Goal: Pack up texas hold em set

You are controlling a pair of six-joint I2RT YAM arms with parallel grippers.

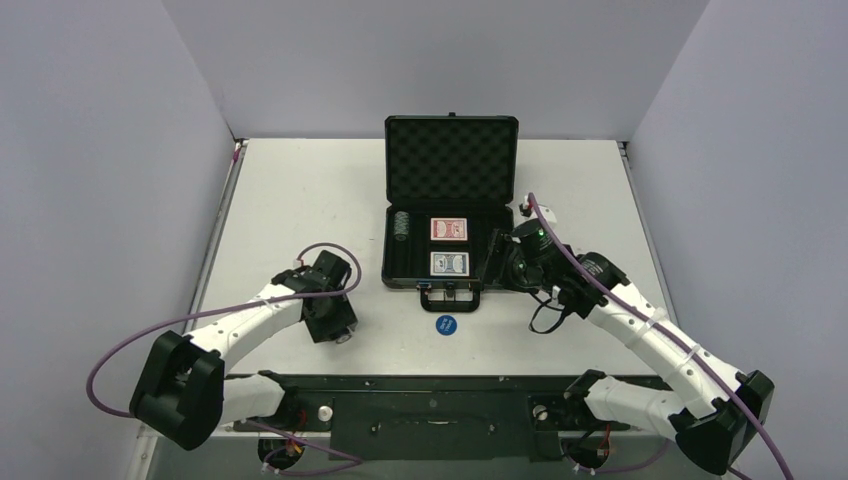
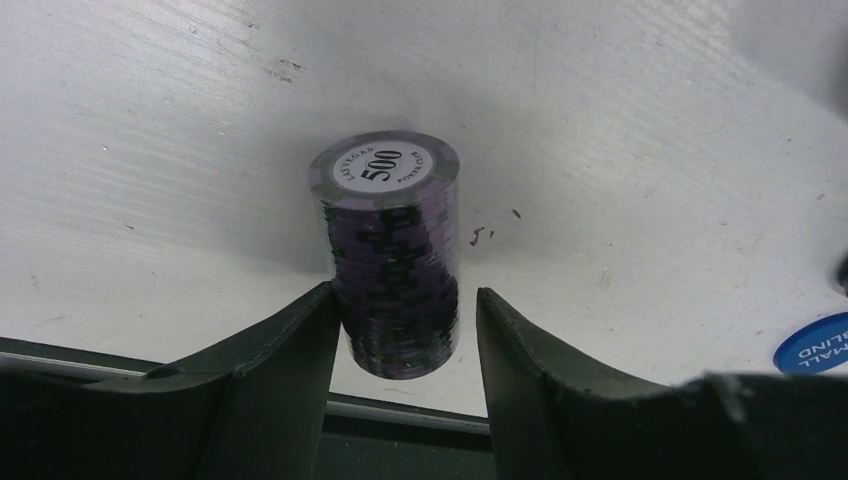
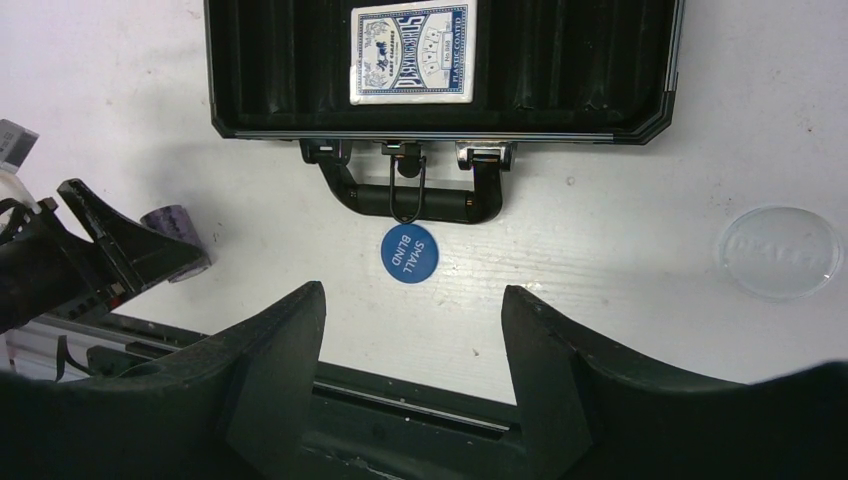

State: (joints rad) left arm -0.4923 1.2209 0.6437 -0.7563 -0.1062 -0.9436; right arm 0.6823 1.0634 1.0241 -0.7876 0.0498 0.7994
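Left fingers (image 2: 270,380) flank purple chip stack (image 2: 395,270), grip unclear | right fingers (image 3: 270,370) apart | case (image 3: 560,133) cropped

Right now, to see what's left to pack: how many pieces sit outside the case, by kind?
Purple chip stack: 1
Blue disc: 1
Clear disc: 1
Total: 3

Case (image 1: 450,245): on table (image 1: 300,200), lid (image 1: 451,160) upright behind.
Inside: rear deck (image 1: 450,229); front deck (image 1: 450,263) before it; chips (image 1: 401,226) left of rear deck.
Outside: small-blind disc (image 1: 445,324) before handle (image 1: 450,297); dealer disc (image 3: 781,252) right-front of case; chip stack (image 2: 390,250) left-front.
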